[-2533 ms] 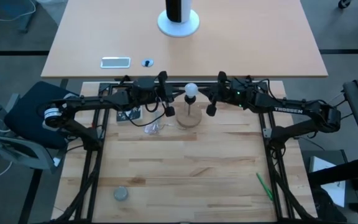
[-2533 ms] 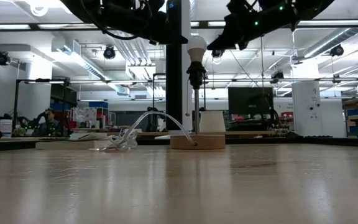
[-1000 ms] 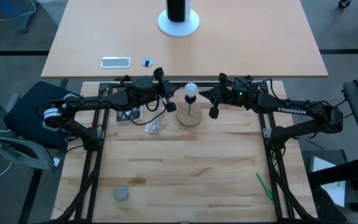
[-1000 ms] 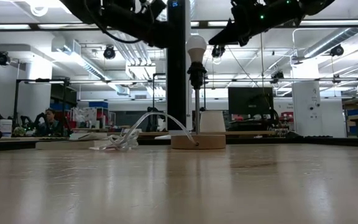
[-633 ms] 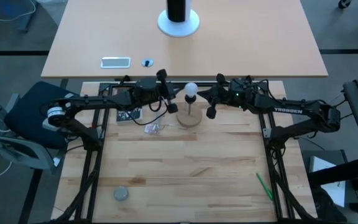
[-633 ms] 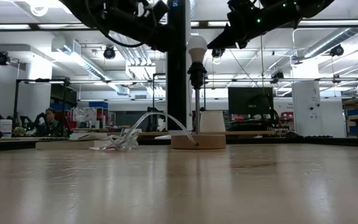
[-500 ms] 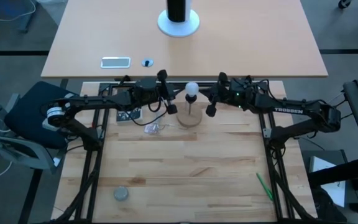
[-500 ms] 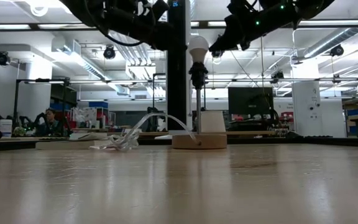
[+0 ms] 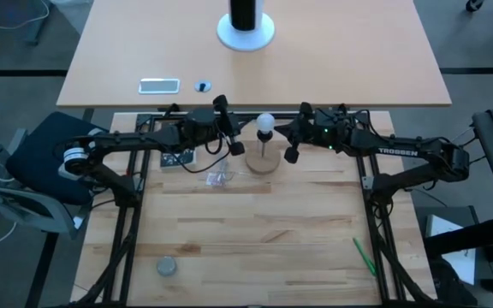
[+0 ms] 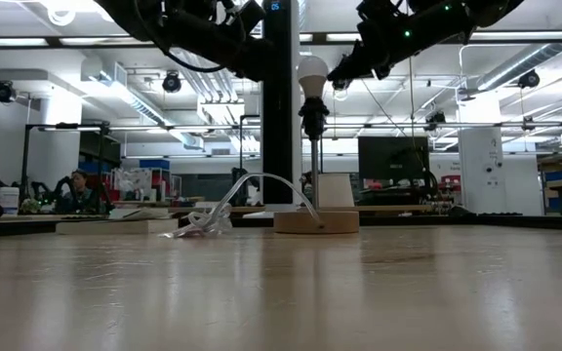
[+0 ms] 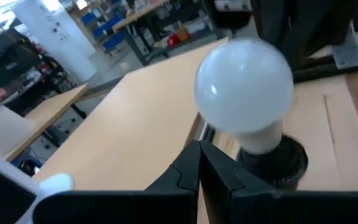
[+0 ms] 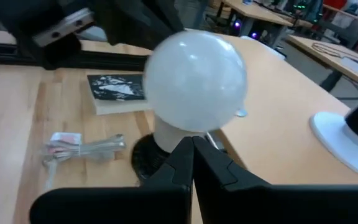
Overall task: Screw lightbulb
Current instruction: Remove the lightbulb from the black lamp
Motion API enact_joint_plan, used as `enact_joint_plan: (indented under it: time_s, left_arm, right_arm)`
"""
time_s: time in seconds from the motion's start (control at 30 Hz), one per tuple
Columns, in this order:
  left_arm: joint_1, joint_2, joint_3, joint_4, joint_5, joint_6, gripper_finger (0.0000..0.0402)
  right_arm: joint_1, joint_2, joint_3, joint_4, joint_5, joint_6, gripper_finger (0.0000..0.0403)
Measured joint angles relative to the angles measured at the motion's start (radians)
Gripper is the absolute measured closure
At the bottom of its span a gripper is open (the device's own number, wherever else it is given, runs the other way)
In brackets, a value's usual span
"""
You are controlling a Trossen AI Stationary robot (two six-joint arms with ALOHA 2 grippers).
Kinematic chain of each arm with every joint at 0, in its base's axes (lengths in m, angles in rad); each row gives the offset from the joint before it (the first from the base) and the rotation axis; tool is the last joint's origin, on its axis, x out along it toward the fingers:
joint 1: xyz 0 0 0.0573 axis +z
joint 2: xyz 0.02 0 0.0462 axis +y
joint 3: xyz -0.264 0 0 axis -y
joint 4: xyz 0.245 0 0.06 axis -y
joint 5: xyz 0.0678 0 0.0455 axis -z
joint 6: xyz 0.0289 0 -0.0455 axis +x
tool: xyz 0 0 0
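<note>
Lightbulb seated upright in socket; left hand and right hand flank it, fingers closed, empty.

The small white frosted lightbulb is being held upright in a black socket atop a thin stem — globe up, pale neck down. Its round globe is being shown smooth and unlit, tapering into the socket's mouth, well above a round wooden disc base near the table's far edge.
</note>
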Motion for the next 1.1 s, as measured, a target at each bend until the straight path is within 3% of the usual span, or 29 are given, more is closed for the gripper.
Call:
enact_joint_plan:
  time_s: [0.5, 0.87, 0.97, 1.1]
  left_arm:
    - [-0.003, 0.004, 0.0, 0.013, 0.3, -0.011, 0.0401]
    - [-0.004, -0.025, 0.0, 0.027, 0.218, -0.027, 0.0401]
    - [-0.001, -0.02, 0.0, 0.044, 0.155, -0.026, 0.0401]
    - [0.006, 0.009, 0.0, 0.058, 0.061, -0.031, 0.0401]
  right_arm:
    - [0.001, 0.003, -0.002, 0.053, 0.03, 0.0, 0.0403]
    - [0.011, -0.03, -0.005, -0.036, -0.001, 0.016, 0.0403]
    - [0.028, -0.032, -0.005, -0.022, -0.065, 0.003, 0.0403]
    - [0.034, -0.017, -0.005, 0.035, -0.071, -0.015, 0.0403]
